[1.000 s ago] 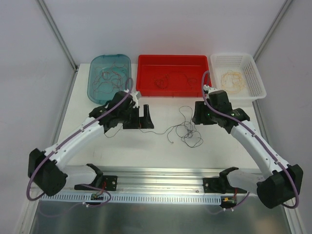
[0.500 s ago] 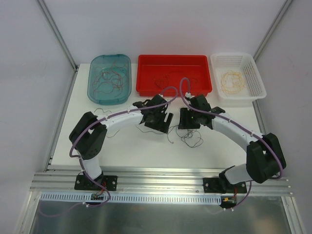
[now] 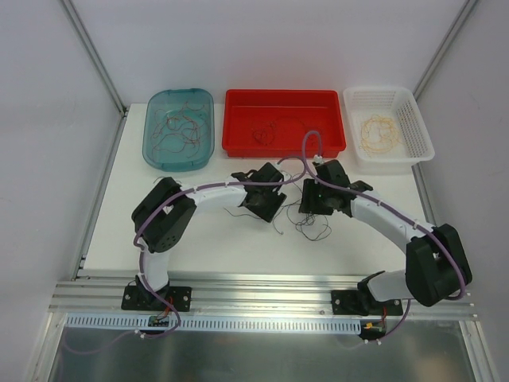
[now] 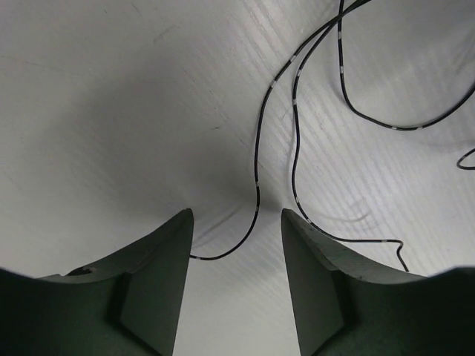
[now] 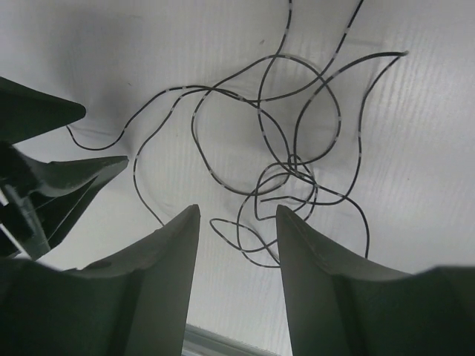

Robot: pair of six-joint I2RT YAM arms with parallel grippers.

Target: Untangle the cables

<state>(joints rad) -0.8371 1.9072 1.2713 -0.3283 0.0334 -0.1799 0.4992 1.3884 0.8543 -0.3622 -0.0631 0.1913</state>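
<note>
1. The cable (image 5: 286, 172) is one dark, hair-thin wire with pale bands. It lies on the table (image 3: 208, 239) near the middle, between the two pincers and a little to their near side.
2. It forms several loose loops that cross at one tight snarl. Long tails run off to the left and to the far side.
3. The right pincer (image 5: 237, 222) has its jaws partway open and holds nothing. The snarl sits just ahead of the gap, and one small loop lies between the fingertips.
4. The left pincer (image 4: 236, 222) is also partway open, with nothing clamped. A tail of the cable curves into its gap and bends across it, under the left finger. A second strand lies just beside it.
5. The snarl is nearer the right arm. From the left pincer it lies to the right, and only the tail reaches that side. The likely move is for each pincer to close on its own part and pull apart, left against right.
6. Whether the left pincer is low enough to catch so thin a wire, I cannot tell; the right one is likely still too high.
7. Along the far edge, well apart from the snarl, more cables lie in the teal bin (image 3: 156, 156), the red bin (image 3: 238, 148) and the white basket (image 3: 421, 147).
</note>
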